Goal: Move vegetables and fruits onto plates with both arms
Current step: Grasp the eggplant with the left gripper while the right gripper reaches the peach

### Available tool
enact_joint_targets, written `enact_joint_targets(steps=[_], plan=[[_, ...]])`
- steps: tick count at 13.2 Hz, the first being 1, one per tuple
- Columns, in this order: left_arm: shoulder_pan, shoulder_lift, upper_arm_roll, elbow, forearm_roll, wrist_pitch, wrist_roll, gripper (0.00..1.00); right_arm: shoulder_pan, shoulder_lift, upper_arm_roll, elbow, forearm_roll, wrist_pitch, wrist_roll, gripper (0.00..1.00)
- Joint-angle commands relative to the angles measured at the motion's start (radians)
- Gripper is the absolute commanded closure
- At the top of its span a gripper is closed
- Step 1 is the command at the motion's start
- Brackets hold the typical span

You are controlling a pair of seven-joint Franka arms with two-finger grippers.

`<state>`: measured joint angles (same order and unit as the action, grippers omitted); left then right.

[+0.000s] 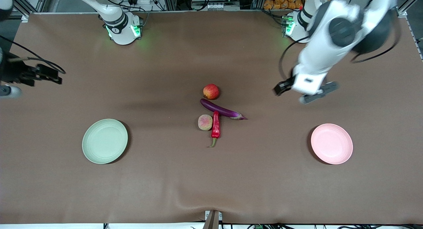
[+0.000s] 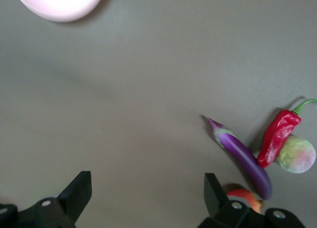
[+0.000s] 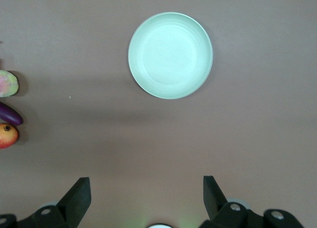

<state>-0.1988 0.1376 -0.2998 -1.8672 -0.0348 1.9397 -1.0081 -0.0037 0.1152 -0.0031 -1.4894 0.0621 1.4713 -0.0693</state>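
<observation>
Green plate (image 3: 170, 55) ahead of right end effector (image 3: 143, 200)

Tablecloth (image 1: 165, 73): plain brown.
Eggplant (image 1: 220, 109): glossy purple, paler at its tip.
Apple (image 1: 211, 91), just beside the eggplant: red with a yellowish patch.
Chili (image 1: 215, 125), touching the eggplant: shiny red, green stem.
Peach (image 1: 205, 122), beside the chili: dull pink-yellow.
Plates: one pale green (image 1: 104, 141), one pale pink (image 1: 331, 143), both unpatterned.
Arms: white, black fingers.
</observation>
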Motion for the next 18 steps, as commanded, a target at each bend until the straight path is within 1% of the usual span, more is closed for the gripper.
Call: enact_joint_targets(steps=[1, 3, 5, 7, 9, 10, 11, 13, 14, 15, 16, 18], plan=[[-0.081, 0.15, -0.021, 0.022, 0.068, 0.138, -0.278, 0.0, 0.04, 0.084, 0.0, 0.008, 0.01, 0.081, 0.006, 0.0], [-0.137, 0.262, -0.022, 0.054, 0.168, 0.223, -0.48, 0.0, 0.04, 0.135, 0.0, 0.008, 0.063, 0.115, 0.006, 0.0], [-0.171, 0.357, -0.024, 0.097, 0.213, 0.274, -0.61, 0.0, 0.056, 0.184, 0.0, 0.008, 0.108, 0.132, 0.009, 0.0], [-0.206, 0.434, -0.022, 0.141, 0.214, 0.306, -0.72, 0.0, 0.073, 0.234, 0.0, 0.008, 0.127, 0.196, 0.023, 0.0], [-0.228, 0.486, -0.019, 0.161, 0.214, 0.361, -0.8, 0.0, 0.093, 0.264, 0.0, 0.001, 0.136, 0.218, 0.029, 0.0], [-0.234, 0.502, -0.018, 0.161, 0.214, 0.386, -0.822, 0.06, 0.106, 0.264, 0.0, -0.002, 0.159, 0.216, 0.049, 0.0], [-0.234, 0.516, -0.016, 0.161, 0.214, 0.406, -0.826, 0.14, 0.132, 0.267, 0.0, -0.003, 0.163, 0.215, 0.101, 0.0], [-0.234, 0.545, -0.016, 0.161, 0.214, 0.445, -0.837, 0.17, 0.212, 0.29, 0.0, -0.002, 0.177, 0.234, 0.213, 0.0], [-0.235, 0.554, -0.016, 0.161, 0.214, 0.465, -0.848, 0.23, 0.25, 0.305, 0.0, -0.003, 0.189, 0.275, 0.253, 0.0], [-0.235, 0.563, -0.016, 0.161, 0.214, 0.473, -0.851, 0.31, 0.283, 0.328, 0.0, -0.003, 0.199, 0.321, 0.299, 0.0], [-0.238, 0.569, -0.016, 0.16, 0.214, 0.475, -0.851, 0.36, 0.3, 0.34, 0.0, -0.003, 0.199, 0.354, 0.33, 0.0], [-0.238, 0.577, -0.01, 0.161, 0.214, 0.478, -0.853, 0.44, 0.338, 0.353, 0.0, -0.003, 0.203, 0.371, 0.374, 0.0]])
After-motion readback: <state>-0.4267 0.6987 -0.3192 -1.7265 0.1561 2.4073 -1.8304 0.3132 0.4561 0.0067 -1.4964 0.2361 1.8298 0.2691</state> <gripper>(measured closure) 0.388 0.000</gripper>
